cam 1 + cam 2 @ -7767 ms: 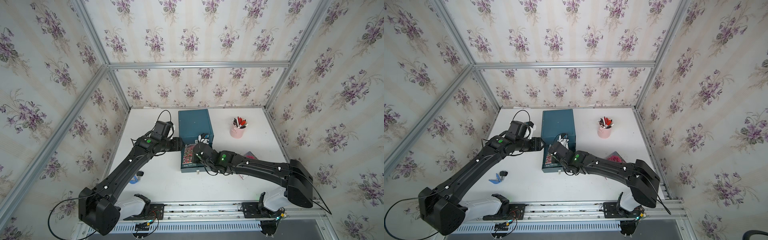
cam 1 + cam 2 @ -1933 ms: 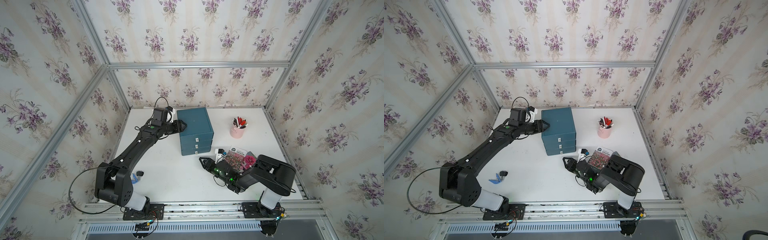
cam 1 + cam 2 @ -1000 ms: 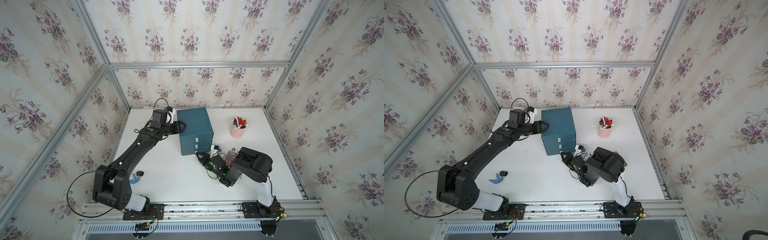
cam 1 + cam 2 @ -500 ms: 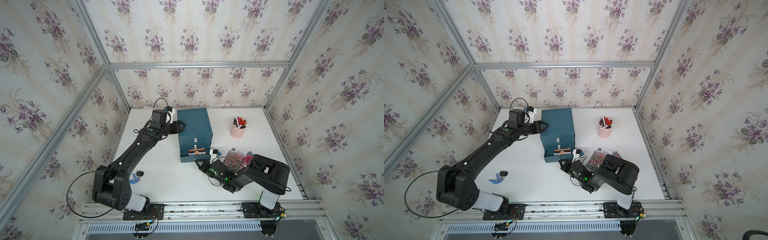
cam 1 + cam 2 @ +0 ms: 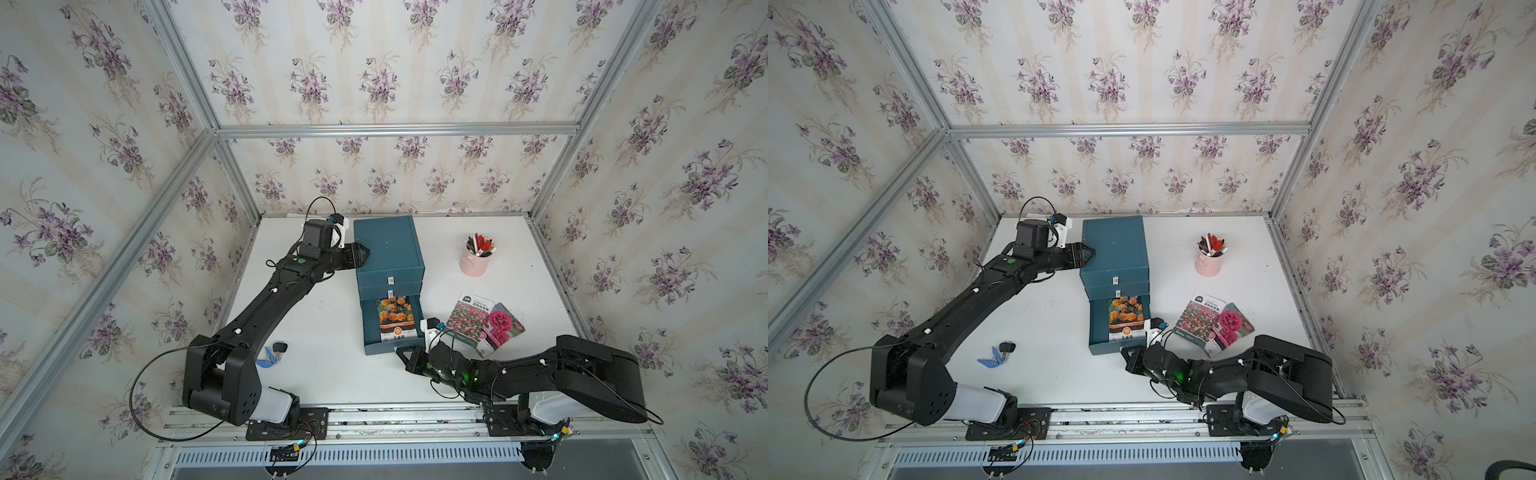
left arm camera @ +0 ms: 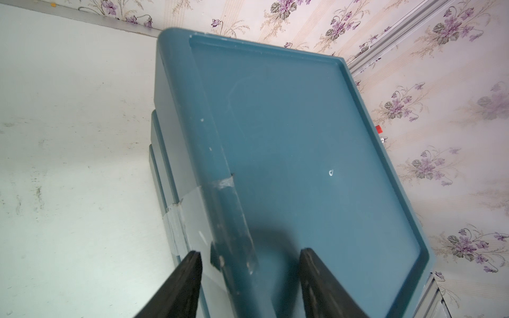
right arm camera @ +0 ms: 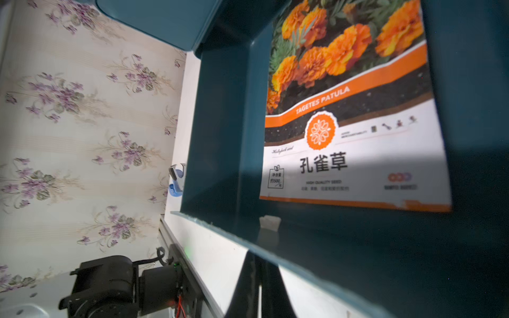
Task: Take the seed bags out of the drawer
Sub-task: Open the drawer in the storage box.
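The teal drawer unit (image 5: 388, 245) stands mid-table with its bottom drawer (image 5: 371, 332) pulled out toward the front. An orange marigold seed bag (image 5: 395, 318) (image 7: 349, 124) lies flat inside it. Two more seed bags rest on the table to the right, a mixed flower field one (image 5: 467, 318) partly over a pink bloom one (image 5: 505, 324). My right gripper (image 5: 402, 356) (image 7: 260, 264) is shut at the middle of the drawer's front wall, on a pull tab I cannot see. My left gripper (image 5: 363, 253) (image 6: 250, 264) is open, its fingers straddling the unit's top left edge.
A pink cup of pens (image 5: 476, 262) stands at the back right. A blue tag with a black key (image 5: 272, 353) lies front left. The wallpapered walls close in on three sides, and a metal rail (image 5: 374, 415) runs along the front.
My right gripper has drawn the bottom drawer out toward the front, uncovering the marigold bag. The left arm has stayed at the unit's top edge.
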`<action>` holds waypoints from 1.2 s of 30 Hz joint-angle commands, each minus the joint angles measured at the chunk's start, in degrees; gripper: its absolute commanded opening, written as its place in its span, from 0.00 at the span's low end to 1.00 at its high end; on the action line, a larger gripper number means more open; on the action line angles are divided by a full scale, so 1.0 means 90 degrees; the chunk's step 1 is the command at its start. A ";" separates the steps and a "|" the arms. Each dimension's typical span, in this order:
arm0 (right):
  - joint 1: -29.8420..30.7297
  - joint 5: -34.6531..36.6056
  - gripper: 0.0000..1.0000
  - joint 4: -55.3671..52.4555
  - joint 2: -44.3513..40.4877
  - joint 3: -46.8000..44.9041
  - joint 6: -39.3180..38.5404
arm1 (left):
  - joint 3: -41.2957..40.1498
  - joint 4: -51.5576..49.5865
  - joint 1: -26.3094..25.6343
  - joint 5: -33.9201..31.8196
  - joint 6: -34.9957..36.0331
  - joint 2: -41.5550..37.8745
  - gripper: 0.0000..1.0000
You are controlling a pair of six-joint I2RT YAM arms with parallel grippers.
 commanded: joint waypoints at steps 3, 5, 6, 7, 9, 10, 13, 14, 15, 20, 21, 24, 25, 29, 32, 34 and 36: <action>0.0062 0.0062 0.00 -0.0413 0.0090 0.0217 -0.0264 | -0.0023 -0.0907 0.0001 -0.0094 -0.0038 0.0080 0.60; 0.0107 -0.0042 0.18 -0.0564 0.0125 0.0406 -0.0441 | 0.0003 -0.0924 0.0004 -0.0106 -0.0050 0.0043 0.61; 0.0185 -0.0012 0.27 -0.0787 0.0102 0.0551 -0.0567 | 0.0011 -0.0936 0.0000 -0.0114 -0.0048 0.0030 0.61; 0.0272 0.0043 0.33 -0.1015 0.0049 0.0688 -0.0707 | 0.0021 -0.0954 0.0004 -0.0136 -0.0039 0.0004 0.61; 0.0609 0.0479 0.52 -0.2073 -0.0161 0.1120 -0.0972 | 0.0067 -0.1016 0.0000 -0.0176 -0.0003 0.0005 0.62; 0.0777 0.0732 0.56 -0.2541 -0.0257 0.1294 -0.1063 | 0.0097 -0.1052 0.0001 -0.0191 0.0015 0.0010 0.62; 0.1187 0.1307 0.59 -0.3890 -0.0660 0.1612 -0.0977 | 0.0162 -0.1108 0.0010 -0.0197 0.0044 -0.0006 0.62; 0.1275 0.1495 0.62 -0.4315 -0.0861 0.1680 -0.0910 | 0.0176 -0.1112 0.0019 -0.0174 0.0031 -0.0018 0.63; 0.1314 0.1694 0.68 -0.4874 -0.1052 0.1801 -0.0822 | 0.0194 -0.1122 0.0014 -0.0140 0.0006 -0.0042 0.63; 0.0841 0.2310 0.75 -0.7217 -0.1208 0.3109 -0.1328 | 0.0169 -0.1199 0.0009 -0.0045 -0.0094 -0.0334 0.67; 0.0502 0.2016 0.78 -0.7327 -0.1008 0.3403 -0.1660 | 0.0150 -0.1215 0.0010 -0.0079 -0.0099 -0.0453 0.69; -0.0274 0.1299 0.80 -0.7454 -0.0221 0.4080 -0.2291 | 0.0196 -0.1348 0.0009 -0.0185 -0.0079 -0.0607 0.72; -0.0363 0.1357 0.80 -0.7460 -0.0036 0.4229 -0.2381 | 0.0233 -0.1424 0.0013 -0.0213 -0.0076 -0.0644 0.72; -0.0834 0.1085 0.79 -0.6904 0.0537 0.4348 -0.2605 | 0.0268 -0.1617 0.0009 -0.0216 -0.0086 -0.0829 0.75; -0.1014 0.0752 0.79 -0.6481 0.0941 0.4368 -0.2587 | 0.0241 -0.1754 0.0010 -0.0205 -0.0090 -0.0935 0.77; -0.1037 0.0670 0.78 -0.6369 0.1181 0.4443 -0.2565 | 0.0214 -0.1922 0.0026 -0.0268 -0.0091 -0.1069 0.78; -0.1032 0.0677 0.78 -0.6442 0.1456 0.4614 -0.2532 | 0.0029 -0.1997 0.0055 -0.0469 -0.0220 -0.1374 0.78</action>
